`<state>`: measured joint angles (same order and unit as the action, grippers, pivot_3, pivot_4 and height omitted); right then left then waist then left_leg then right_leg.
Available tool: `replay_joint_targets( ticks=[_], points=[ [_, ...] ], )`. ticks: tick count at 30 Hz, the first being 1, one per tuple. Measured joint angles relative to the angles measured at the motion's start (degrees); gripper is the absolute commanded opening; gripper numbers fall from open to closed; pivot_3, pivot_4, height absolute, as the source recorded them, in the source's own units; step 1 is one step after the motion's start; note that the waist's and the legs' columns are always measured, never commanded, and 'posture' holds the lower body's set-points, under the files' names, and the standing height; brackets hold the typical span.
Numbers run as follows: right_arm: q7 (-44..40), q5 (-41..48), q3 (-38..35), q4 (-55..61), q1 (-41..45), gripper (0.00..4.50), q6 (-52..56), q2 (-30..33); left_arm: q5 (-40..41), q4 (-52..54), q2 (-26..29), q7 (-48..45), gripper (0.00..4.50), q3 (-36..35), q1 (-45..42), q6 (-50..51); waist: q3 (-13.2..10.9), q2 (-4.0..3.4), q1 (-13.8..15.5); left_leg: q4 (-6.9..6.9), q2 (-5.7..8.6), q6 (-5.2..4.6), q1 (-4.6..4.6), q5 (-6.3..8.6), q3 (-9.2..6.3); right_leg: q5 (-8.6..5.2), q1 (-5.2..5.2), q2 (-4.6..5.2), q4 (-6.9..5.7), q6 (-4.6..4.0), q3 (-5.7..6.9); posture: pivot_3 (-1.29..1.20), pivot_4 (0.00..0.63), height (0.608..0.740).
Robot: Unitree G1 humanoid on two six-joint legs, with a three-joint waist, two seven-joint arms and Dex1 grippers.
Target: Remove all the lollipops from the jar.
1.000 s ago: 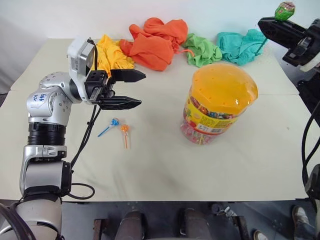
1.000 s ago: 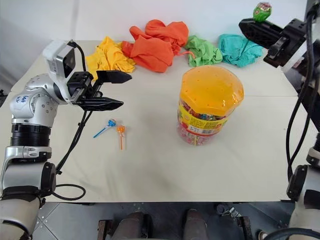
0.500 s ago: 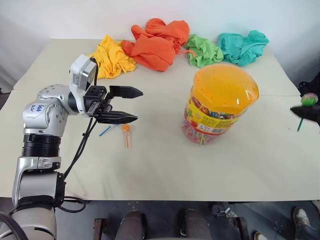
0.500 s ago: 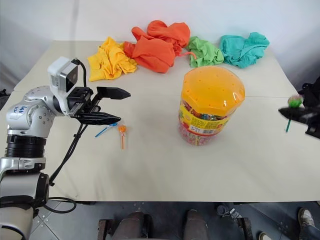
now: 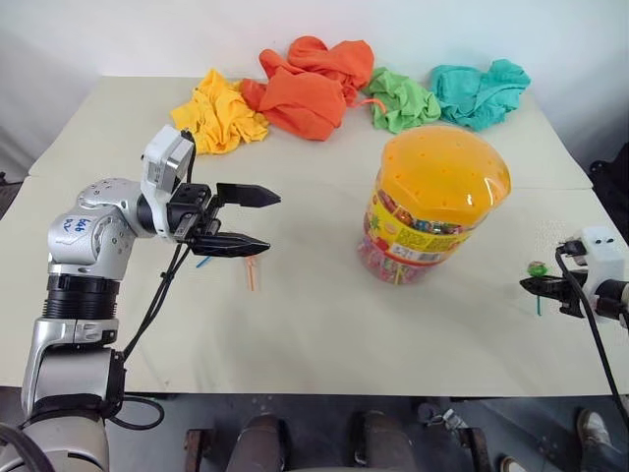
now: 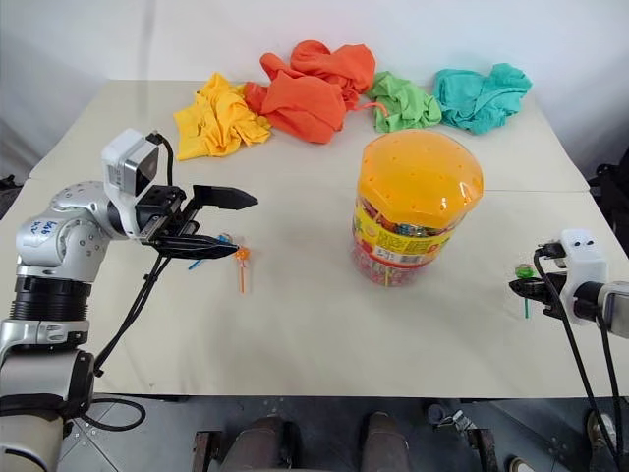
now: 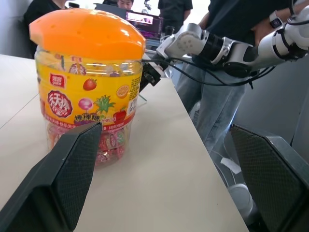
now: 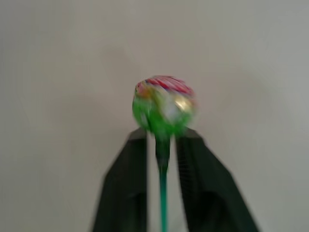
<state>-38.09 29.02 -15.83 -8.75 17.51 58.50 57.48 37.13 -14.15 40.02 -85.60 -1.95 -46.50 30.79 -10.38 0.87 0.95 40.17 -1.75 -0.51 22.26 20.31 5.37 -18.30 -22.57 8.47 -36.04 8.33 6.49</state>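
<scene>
Right gripper (image 8: pixel 161 145) low over table (image 5: pixel 324 334) near right edge, green lollipop (image 8: pixel 163 108) stick between slightly parted fingers; grip uncertain. Left gripper (image 5: pixel 254 219) spread wide, empty, above blue lollipop (image 6: pixel 222 241) and orange lollipop (image 6: pixel 241 258). Jar (image 5: pixel 432 202) upright mid-table, lid on

Table (image 5: pixel 324 344): front strip bare along its whole width; passage free there.

Centre-right: the jar (image 5: pixel 432 205), tall and upright, the one high obstacle; bare surface on all sides of it.

Left of centre: left pincer (image 5: pixel 257 220) hangs level above the table, fingers spread, pointing toward the jar; under its tips lie the orange lollipop (image 6: pixel 241 263) and the blue-stick lollipop (image 6: pixel 208 252), low, just beside each other.

Between left pincer and jar: wide open lane.

Right edge: right pincer (image 5: pixel 536 286) low near the table, the green lollipop (image 8: pixel 163 107) between its fingers; cable (image 6: pixel 573 344) trailing behind.

Back edge: row of crumpled cloths (image 5: pixel 313 87), well apart from the jar.
</scene>
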Motion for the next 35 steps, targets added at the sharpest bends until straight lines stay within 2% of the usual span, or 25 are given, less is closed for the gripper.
replay_joint_targets(
  ticks=[6, 8, 13, 16, 19, 21, 24, 29, 35],
  points=[
    [-1.22, -1.23, 0.38, -1.43, 0.47, 3.89, -1.27, 0.01, -0.65, 0.43, 0.65, 2.53, 4.5, -0.22, 0.23, 0.73, 0.0, 0.0, 0.08, 0.0, 0.0, 0.0, 0.0, 0.0, 0.0, 0.0, 0.0, 0.0, 0.0, 0.0, 0.0, 0.0, 0.15, 0.74],
    [-2.05, -0.94, -0.83, 0.31, -1.36, 4.45, -1.15, 0.05, -0.7, 0.75, 0.69, 3.08, 4.5, -0.23, 0.55, 1.39, 0.0, 0.0, 0.23, 0.0, 0.0, 0.0, 0.0, 0.0, 0.0, 0.0, 0.0, 0.0, 0.0, 0.0, 0.0, 0.0, 0.15, 0.74],
    [-7.39, 3.89, -12.83, 12.33, -6.52, 4.45, -2.92, 0.26, -0.71, 0.73, 1.41, 3.04, 4.5, -0.37, 1.1, 2.03, -0.01, -0.04, 0.38, -0.01, 0.0, 0.0, 0.0, 0.0, -0.01, 0.0, 0.01, 0.0, 0.0, 0.0, 0.0, 0.0, 0.15, 0.74],
    [-11.56, 4.8, -20.68, 17.58, -9.81, 4.45, -9.0, 0.67, -0.86, 0.55, 1.61, 3.2, 4.5, -0.52, 1.11, 1.76, -0.01, -0.03, 0.55, 0.0, 0.0, 0.0, -0.01, 0.0, -0.03, 0.01, 0.06, 0.0, 0.03, 0.01, 0.03, 0.0, 0.15, 0.74],
    [-18.35, 6.01, -24.9, 20.25, -14.5, 4.45, -16.04, -0.05, -1.55, -0.17, 2.3, 3.59, 4.5, -1.35, 1.07, 1.37, -0.01, -0.03, 0.57, 0.0, 0.01, 0.0, -0.01, 0.0, -0.03, 0.03, 0.08, 0.0, 0.07, 0.05, 0.03, 0.0, 0.15, 0.74],
    [-25.72, 5.2, -24.71, 21.7, -20.72, 4.45, -22.95, -0.08, -2.21, -0.39, 3.65, 3.7, 4.5, -1.57, 1.16, 0.96, -0.01, -0.03, 0.55, -0.04, 0.01, 0.0, -0.03, 0.0, -0.03, 0.03, 0.09, -0.02, 0.09, 0.05, 0.04, 0.0, 0.15, 0.74],
    [-33.91, 2.76, -21.31, 19.09, -24.8, 4.45, -32.27, -0.2, -2.55, -0.22, 4.92, 4.84, 4.5, -2.95, 2.96, 1.07, -0.01, -0.03, 0.36, -0.01, 0.03, -0.02, -0.08, 0.01, 0.02, 0.05, 0.12, -0.01, 0.09, 0.08, -0.03, 0.0, 0.15, 0.74],
    [-41.46, 1.5, -14.46, 11.61, -20.35, 4.45, -42.13, -0.26, -2.37, 1.71, 7.08, 8.71, 4.5, -6.88, 11.05, 3.83, -0.02, -0.03, -1.04, -0.01, -0.02, 0.01, -0.18, 0.0, 0.0, 0.07, 0.12, -0.02, 0.0, 0.06, -0.09, 0.0, 0.15, 0.74],
    [-41.53, -2.84, -9.6, 3.19, -14.43, 4.45, -47.4, 0.08, -0.69, 6.8, 8.35, 13.1, 4.5, -11.98, 16.7, 6.66, -0.02, -0.03, -0.82, 0.02, -0.02, 0.01, -0.17, 0.0, -0.03, 0.08, 0.14, 0.02, 0.01, 0.05, -0.07, 0.0, 0.15, 0.74]
  ],
)
